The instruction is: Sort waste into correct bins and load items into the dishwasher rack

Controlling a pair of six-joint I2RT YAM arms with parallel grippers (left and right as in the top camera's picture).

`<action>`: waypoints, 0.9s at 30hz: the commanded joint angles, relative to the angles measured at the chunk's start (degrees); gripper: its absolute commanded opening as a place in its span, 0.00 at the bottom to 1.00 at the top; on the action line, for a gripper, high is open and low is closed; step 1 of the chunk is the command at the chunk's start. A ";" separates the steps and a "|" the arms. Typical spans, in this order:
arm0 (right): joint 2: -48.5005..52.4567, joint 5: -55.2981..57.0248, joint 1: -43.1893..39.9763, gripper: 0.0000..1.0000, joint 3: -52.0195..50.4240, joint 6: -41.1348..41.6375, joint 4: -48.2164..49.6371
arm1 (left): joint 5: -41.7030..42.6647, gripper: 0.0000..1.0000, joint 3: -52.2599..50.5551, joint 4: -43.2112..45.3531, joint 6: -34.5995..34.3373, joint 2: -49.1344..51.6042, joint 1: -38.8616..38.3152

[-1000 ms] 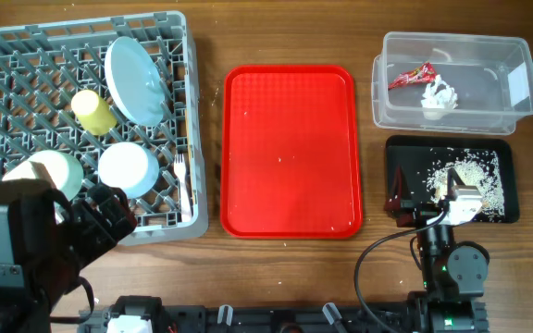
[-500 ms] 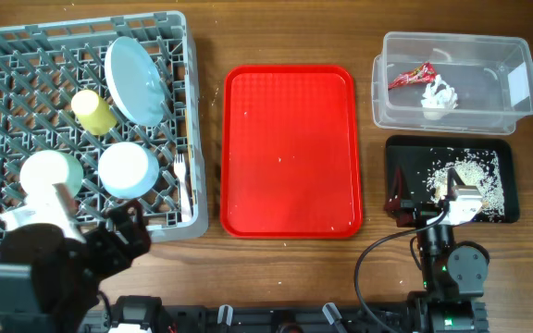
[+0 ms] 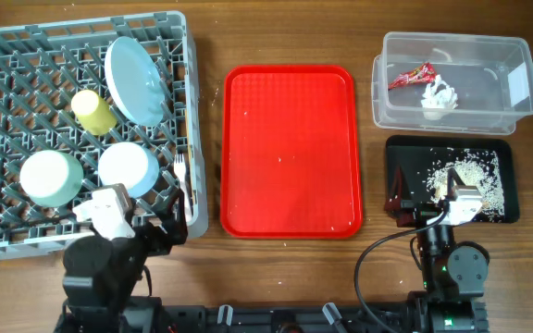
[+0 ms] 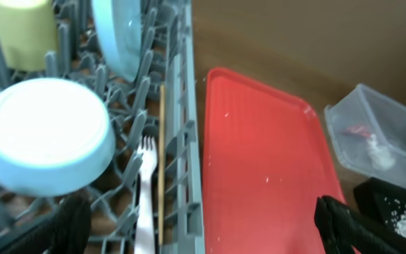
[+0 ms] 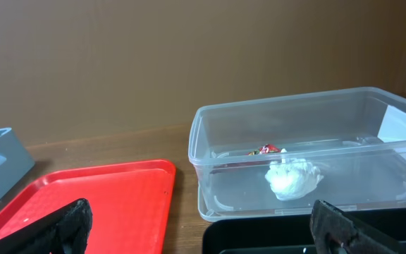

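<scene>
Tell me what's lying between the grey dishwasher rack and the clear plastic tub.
Between the dishwasher rack and the clear tub lies only the red serving tray, with bare wood either side; the overhead view shows it.

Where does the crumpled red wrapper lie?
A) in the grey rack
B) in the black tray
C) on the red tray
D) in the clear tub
D: the red wrapper lies inside the clear tub, next to the white napkin.
</scene>
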 commanded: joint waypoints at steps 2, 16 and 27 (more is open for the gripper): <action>-0.68 -0.48 -0.31 1.00 -0.09 -1.05 0.26 | 1.42 1.00 -6.36 5.92 0.98 -6.40 0.11; -0.68 -0.48 -0.31 1.00 -0.09 -1.03 0.26 | 1.64 1.00 -16.76 25.14 0.94 -13.00 0.11; -0.68 -0.46 -0.31 1.00 -0.09 -1.05 0.26 | 1.84 1.00 -17.49 26.84 0.94 -14.58 0.11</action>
